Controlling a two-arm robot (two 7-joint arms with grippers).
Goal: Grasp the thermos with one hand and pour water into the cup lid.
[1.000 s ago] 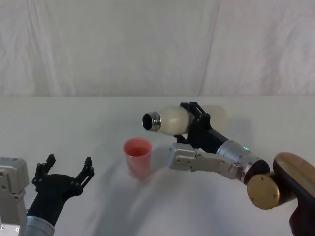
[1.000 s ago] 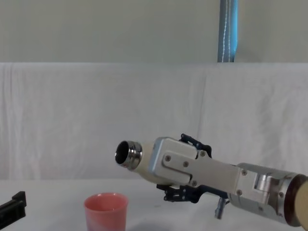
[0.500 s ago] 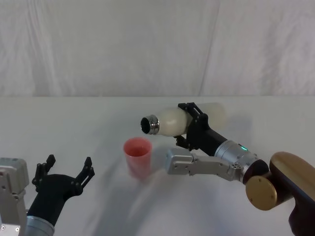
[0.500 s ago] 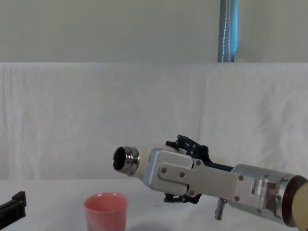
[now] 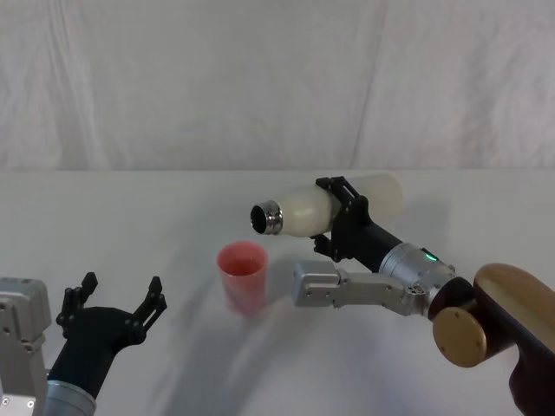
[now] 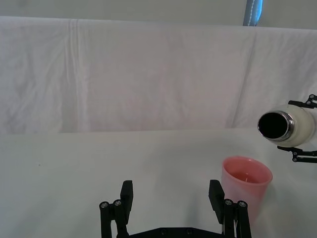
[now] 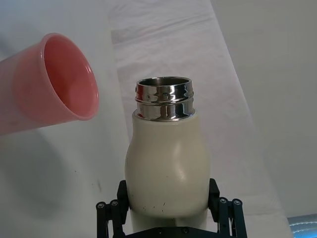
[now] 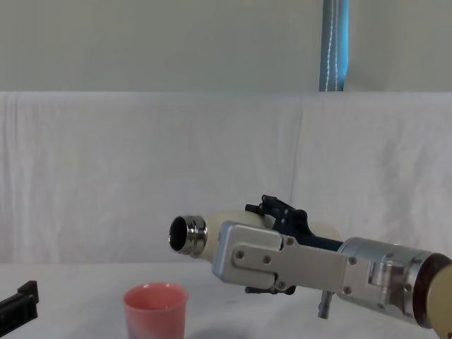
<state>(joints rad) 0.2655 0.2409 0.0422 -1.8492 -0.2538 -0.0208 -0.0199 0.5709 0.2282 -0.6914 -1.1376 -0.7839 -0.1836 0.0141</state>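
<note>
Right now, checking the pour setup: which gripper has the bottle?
The right gripper: it is shut on the tilted thermos above the cup lid. The left gripper is open and empty.

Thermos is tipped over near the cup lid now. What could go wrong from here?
1. The thermos, lying nearly level in the right gripper, has its silver mouth beside the cup lid, not clearly over it, so water may land on the table.
2. The cup lid stands free and unsupported; the left gripper is open and apart, so a low mouth could tip it.
</note>
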